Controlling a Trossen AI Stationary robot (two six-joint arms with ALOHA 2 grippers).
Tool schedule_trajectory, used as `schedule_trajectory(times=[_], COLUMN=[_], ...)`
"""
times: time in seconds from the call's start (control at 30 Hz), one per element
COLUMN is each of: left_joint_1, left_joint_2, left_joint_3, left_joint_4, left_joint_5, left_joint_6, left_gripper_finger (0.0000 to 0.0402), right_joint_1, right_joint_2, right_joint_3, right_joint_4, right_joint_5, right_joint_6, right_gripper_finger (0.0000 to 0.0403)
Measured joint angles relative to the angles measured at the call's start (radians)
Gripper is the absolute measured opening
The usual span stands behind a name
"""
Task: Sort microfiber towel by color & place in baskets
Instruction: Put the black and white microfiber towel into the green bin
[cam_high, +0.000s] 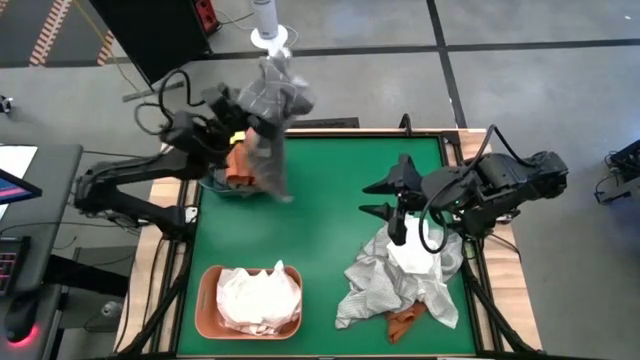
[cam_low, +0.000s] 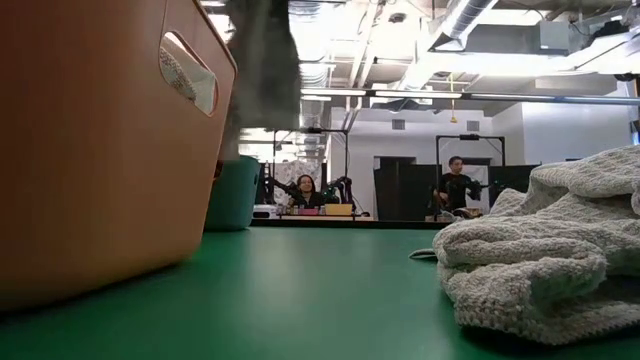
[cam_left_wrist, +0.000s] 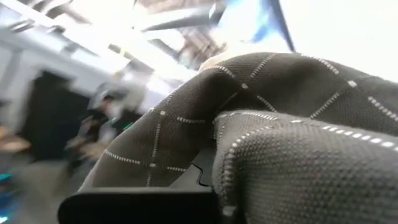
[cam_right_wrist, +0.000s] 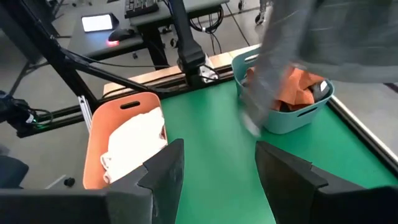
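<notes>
Two grippers: left gripper (cam_high: 262, 112) clamps the grid-lined grey towel (cam_high: 272, 135), which hangs below it over the teal basket (cam_right_wrist: 292, 118).
Right gripper (cam_high: 388, 198): fingers apart, empty, above the towel pile (cam_high: 400, 282).

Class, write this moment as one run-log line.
left tool: shut on grey grid towel, above teal basket | right tool: open, over towel pile | salmon basket: white towels

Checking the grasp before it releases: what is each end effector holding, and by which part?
The left end effector is shut on the grey grid-lined towel near its top, the rest hanging. The right end effector is open, holding nothing.
</notes>
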Motion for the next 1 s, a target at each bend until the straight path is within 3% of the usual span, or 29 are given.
schedule_trajectory(times=[0.1, 0.2, 0.3, 0.37, 0.47, 0.57, 0.77, 0.9, 1.0], left_joint_1=[0.075, 0.177, 0.266, 0.306, 0.334, 0.335, 0.335, 0.33, 0.33], left_joint_2=[0.047, 0.06, 0.048, 0.031, 0.006, -0.015, -0.015, -0.019, -0.018], left_joint_3=[0.023, 0.079, 0.148, 0.203, 0.295, 0.399, 0.566, 0.594, 0.594], left_joint_4=[0.087, 0.009, -0.241, -0.493, -0.852, -1.085, -1.353, -1.502, -1.626], left_joint_5=[0.103, 0.3, 0.558, 0.609, 0.585, 0.491, 0.271, 0.244, 0.237], left_joint_6=[-0.091, -0.201, -0.239, -0.255, -0.205, -0.084, 0.087, 0.167, 0.109], left_gripper_finger=[0.0, 0.0, 0.0, 0.0, 0.0, 0.0, 0.0, 0.0, 0.0], right_joint_1=[0.01, 0.016, 0.03, 0.038, 0.052, 0.063, 0.064, 0.063, 0.063], right_joint_2=[0.001, 0.001, 0.001, 0.001, 0.001, 0.001, 0.001, 0.001, 0.001], right_joint_3=[0.0, 0.0, 0.0, 0.0, 0.0, 0.0, 0.0, 0.0, 0.0], right_joint_4=[-0.002, -0.001, -0.001, -0.001, -0.001, -0.002, -0.002, -0.003, -0.004], right_joint_5=[0.0, 0.0, 0.0, 0.0, 0.008, 0.034, 0.051, 0.051, 0.051], right_joint_6=[0.024, 0.039, 0.057, 0.062, 0.073, 0.08, 0.079, 0.079, 0.079], right_gripper_finger=[0.0223, 0.0223, 0.0223, 0.0223, 0.0223, 0.0223, 0.0223, 0.0223, 0.0223])
